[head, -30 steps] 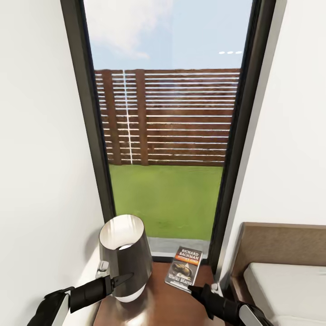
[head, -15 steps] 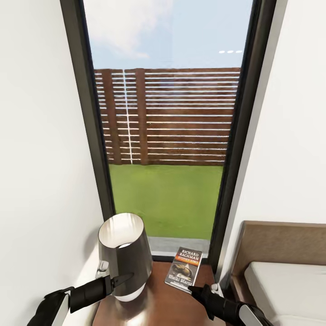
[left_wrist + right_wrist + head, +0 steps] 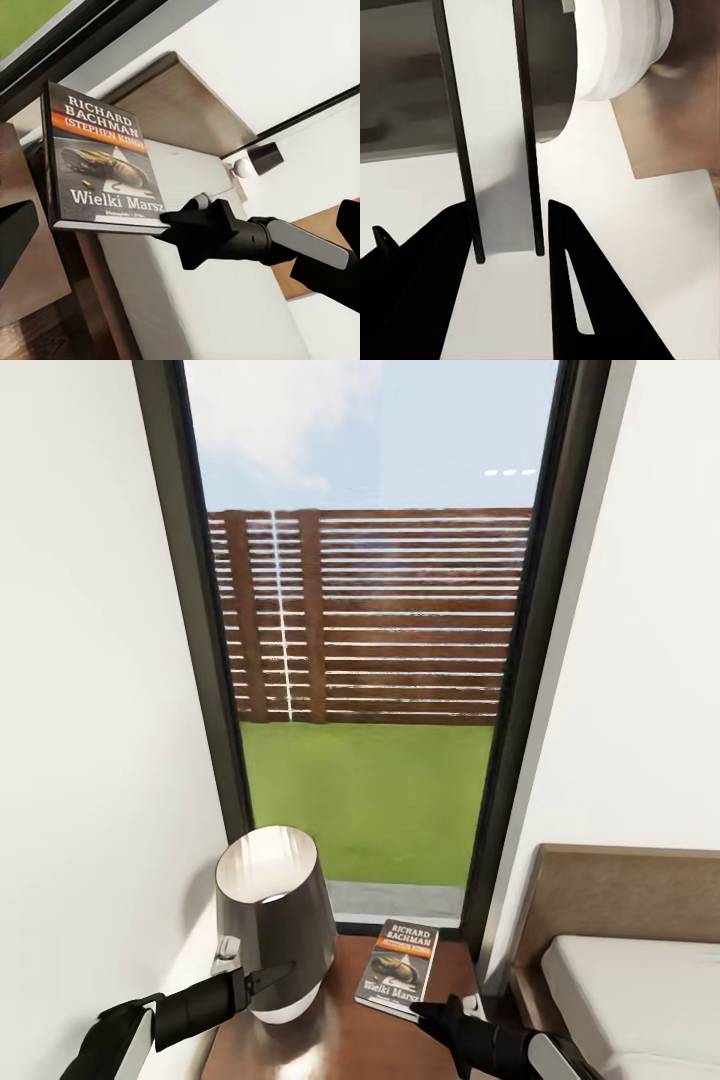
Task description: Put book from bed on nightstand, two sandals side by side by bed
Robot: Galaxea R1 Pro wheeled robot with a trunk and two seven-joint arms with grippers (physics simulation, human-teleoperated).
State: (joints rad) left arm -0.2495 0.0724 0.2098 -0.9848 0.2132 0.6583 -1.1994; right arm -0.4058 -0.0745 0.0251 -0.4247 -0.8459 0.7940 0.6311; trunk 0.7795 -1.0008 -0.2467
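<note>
Book held above nightstand, right claw at its near edge.
book (image 3: 399,966) in the air above nightstand (image 3: 345,1040); right gripper (image 3: 506,247) spread wide, book edge between its fingers.

— Left gripper (image 3: 283,972)? 
— Arm reaches in low over the tabletop's left edge, jaws wide open.
— Right gripper (image 3: 425,1011)? 
— Arm low at the right edge, jaws parted, the book between them.

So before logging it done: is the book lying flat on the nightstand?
No, cover up, but above the nightstand: the right gripper still holds the book in the air.
</note>
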